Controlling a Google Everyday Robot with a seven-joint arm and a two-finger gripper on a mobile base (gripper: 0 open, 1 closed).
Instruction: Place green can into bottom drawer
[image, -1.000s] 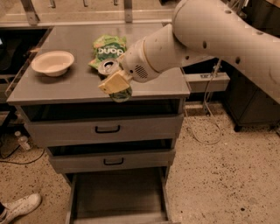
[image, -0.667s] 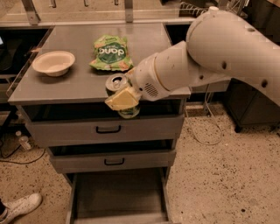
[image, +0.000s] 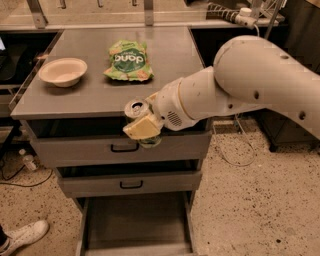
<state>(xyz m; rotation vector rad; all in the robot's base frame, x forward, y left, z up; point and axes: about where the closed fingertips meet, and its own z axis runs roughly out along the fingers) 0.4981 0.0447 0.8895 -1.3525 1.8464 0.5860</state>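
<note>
Clamped on the small green-and-white drink can (image: 135, 108), my cream two-finger claw (image: 143, 129) hangs just off the front edge of the grey metal three-drawer cabinet (image: 170, 55), a little above the height of its top (the can's silver lid and pull tab face up). Well below, at the cabinet's foot, the wide grey bottom drawer (image: 135, 220) stands pulled out. On the cabinet top sit a pale round bowl (image: 62, 71) and a flat green snack bag (image: 128, 60), apart from each other.

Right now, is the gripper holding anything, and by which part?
Yes: the two-finger gripper, just off the front edge of the grey cabinet, clamps the small green can with the silver top around its side.
</note>
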